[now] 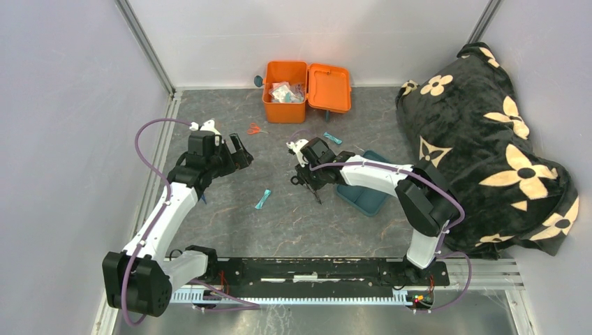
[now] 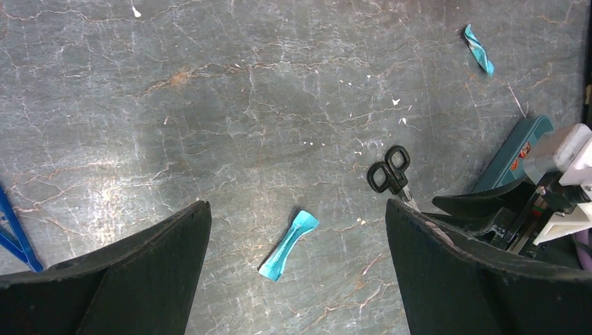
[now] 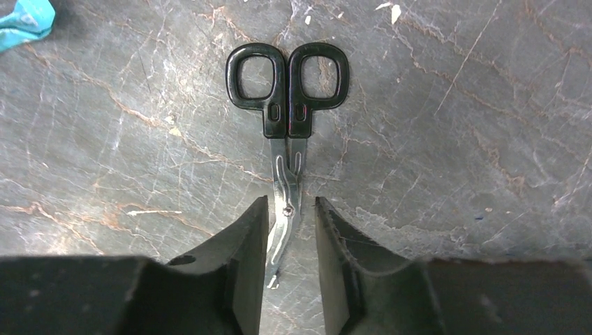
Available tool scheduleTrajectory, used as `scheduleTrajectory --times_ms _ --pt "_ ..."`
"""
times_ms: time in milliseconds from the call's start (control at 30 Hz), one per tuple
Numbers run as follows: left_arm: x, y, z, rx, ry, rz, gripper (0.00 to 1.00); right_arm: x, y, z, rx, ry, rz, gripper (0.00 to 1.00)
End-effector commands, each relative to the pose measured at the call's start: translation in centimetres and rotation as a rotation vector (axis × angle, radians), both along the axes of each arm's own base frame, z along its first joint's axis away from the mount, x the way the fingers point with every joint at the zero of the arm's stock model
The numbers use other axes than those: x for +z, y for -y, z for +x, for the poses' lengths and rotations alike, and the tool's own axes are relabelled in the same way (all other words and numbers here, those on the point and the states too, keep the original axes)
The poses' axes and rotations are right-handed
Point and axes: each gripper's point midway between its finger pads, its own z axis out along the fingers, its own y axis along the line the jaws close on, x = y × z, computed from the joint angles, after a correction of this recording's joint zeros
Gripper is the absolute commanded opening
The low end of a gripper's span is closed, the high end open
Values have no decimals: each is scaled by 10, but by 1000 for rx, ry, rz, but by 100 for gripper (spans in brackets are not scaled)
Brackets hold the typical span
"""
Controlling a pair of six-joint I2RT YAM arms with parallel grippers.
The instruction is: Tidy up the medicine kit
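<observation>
- The right hand (image 3: 291, 204) sits low over the worktop (image 1: 293, 223). Its jaws are narrowed around the blades of the black-handled bandage scissors (image 3: 286, 125), which lie flat. A sliver of gap shows on one side, so it looks released rather than clamped.
- The hold falls on thin, slick, curved metal near the pivot. If the jaws shut there, the heavier handles may swing down or the scissors may twist out during the lift.
- The blades sit off-centre between the fingers. One finger could reach them first and push the scissors along the worktop rather than pinch them.
- The medicine kit (image 1: 284, 112) stands open at the far edge, its lid (image 1: 329, 88) folded to the right, well apart from the scissors. It already holds packets, so a long tool might catch on the rim or sit proud and keep the lid from shutting.
- The left hand (image 2: 297, 206) hangs wide open and holds nothing, off to one side of a teal sachet (image 2: 288, 244). The two arms are near each other, so simultaneous moves risk a knock.
- The teal tray (image 1: 368, 197) lies just beside the right arm and could be nudged as that arm swings.
</observation>
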Motion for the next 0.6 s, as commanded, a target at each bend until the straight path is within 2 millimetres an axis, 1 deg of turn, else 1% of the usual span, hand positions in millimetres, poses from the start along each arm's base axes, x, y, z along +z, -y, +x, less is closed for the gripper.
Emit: scheduleTrajectory --times_ms 0,167,367,467,567 --pt "4 -2 -1 8 17 3 100 8 -12 8 29 16 26 40" --pt "3 -1 -1 3 13 -6 100 -7 -13 6 52 -10 -14 45" --pt "1 2 -2 -2 6 -19 100 -23 -8 7 53 -7 -96 45" --pt "-1 4 -3 -5 2 -31 100 -30 -2 5 49 -3 -145 38" --pt "-3 9 -2 -15 -3 -56 100 -38 4 1 43 -9 -173 19"
